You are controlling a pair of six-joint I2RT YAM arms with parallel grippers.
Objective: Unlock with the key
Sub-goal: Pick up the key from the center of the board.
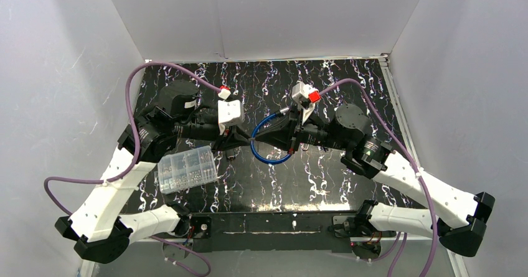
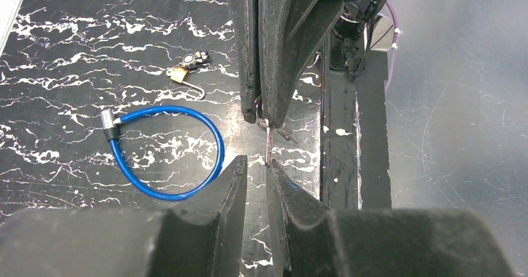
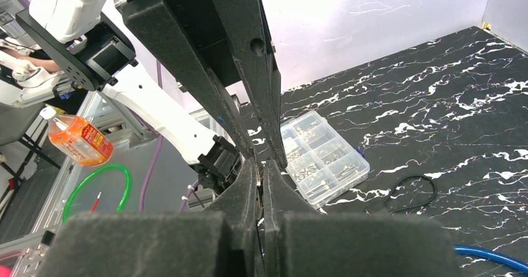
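My right gripper [image 3: 261, 170] is shut on a small metal key [image 2: 268, 141], which hangs by its ring from those fingertips in the left wrist view. The key's blade points down to my left gripper [image 2: 256, 169]. The left jaws stand a narrow gap apart, and the blade tip touches the inner edge of one fingertip [image 2: 274, 172]. Both grippers meet nose to nose above the mat's middle [image 1: 250, 141]. A blue cable lock [image 2: 168, 155] lies looped on the mat beneath them. A small brass padlock [image 2: 180, 73] with a bent shackle lies beyond it.
A clear plastic parts box [image 1: 187, 169] sits on the mat near the left arm. A thin black cord loop [image 3: 411, 193] lies on the mat. White walls close in the black marbled mat [image 1: 348, 171] on three sides. An orange bottle [image 3: 75, 141] stands off the table.
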